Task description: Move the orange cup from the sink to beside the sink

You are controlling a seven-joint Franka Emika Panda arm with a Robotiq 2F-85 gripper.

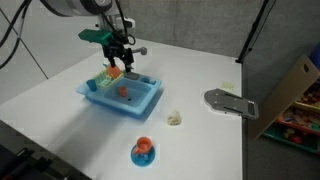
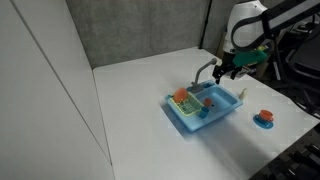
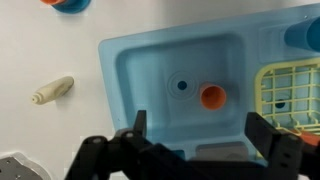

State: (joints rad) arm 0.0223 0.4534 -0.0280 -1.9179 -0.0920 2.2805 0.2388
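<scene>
Nearest, the fingers (image 3: 141,125): spread apart, holding nothing, hanging above the sink (image 3: 120,75); in the wrist view the basin lies between them.
Orange cup (image 3: 212,96): on the basin floor, just beside the drain (image 3: 181,86) and apart from the walls; nothing touches it. It also shows in both exterior views (image 1: 123,90) (image 2: 208,101).
Step in hand: by my judgement the approach before the grasp, with the cup not yet picked up.
Next move: calls for lining up over the cup, a straight drop until a finger stands on each side of it, a close, then a lift high enough to clear the sink wall before crossing to bare counter (image 1: 200,60).
Rack (image 3: 290,85): a yellow-green grid in the sink's other compartment, near the cup. Something orange sits in it in an exterior view (image 1: 112,72); I cannot tell what, and it could be mistaken for the cup.
In the way: the rack edge on one side and the faucet (image 2: 204,70) at the sink's rim, both near the descent path.
Farther out: a small beige thing (image 1: 175,118) lies on the counter near the sink, and a blue dish (image 1: 143,151) carries another orange piece; either narrows the room for setting down.
Farthest: a flat grey thing (image 1: 228,103) sits well apart from the sink.
</scene>
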